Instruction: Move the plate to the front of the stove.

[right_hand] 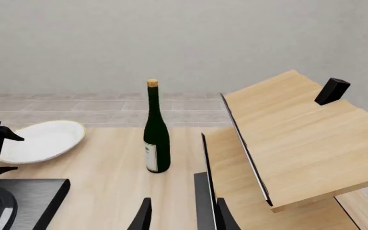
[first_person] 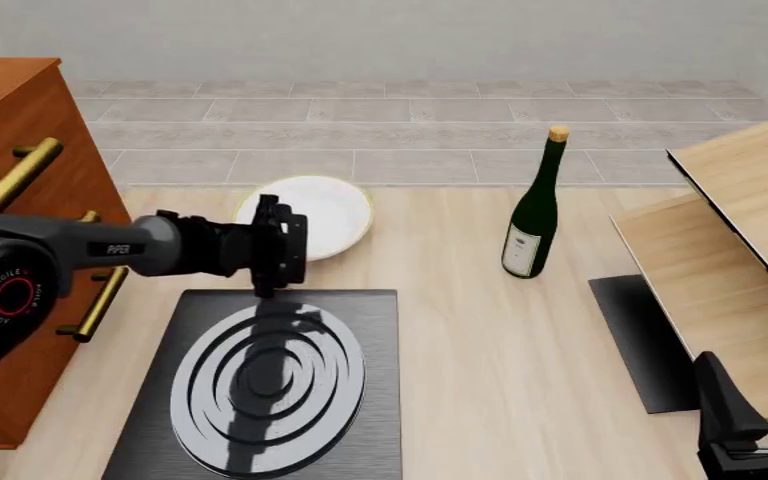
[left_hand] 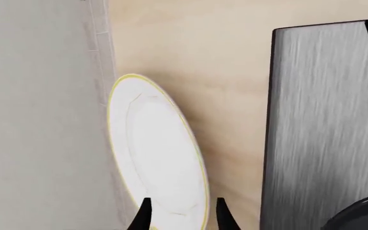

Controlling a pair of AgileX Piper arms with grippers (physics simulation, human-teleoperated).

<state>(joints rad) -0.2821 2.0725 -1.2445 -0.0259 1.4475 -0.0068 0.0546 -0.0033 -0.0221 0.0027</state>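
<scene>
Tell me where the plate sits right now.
In the front view the plate lies on the table just beyond the stove, left of the wine bottle, with the left tool at its near edge.

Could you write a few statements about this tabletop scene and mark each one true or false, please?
1. The plate lies on the table beyond the stove. True.
2. The left gripper is open at the plate's near edge. True.
3. The wine bottle lies on its side. False: it stands upright.
4. The right gripper holds the bottle. False: it is open, low at the near right, well apart from the bottle.
5. The plate rests on the burner rings. False: nothing rests on the burner.
</scene>
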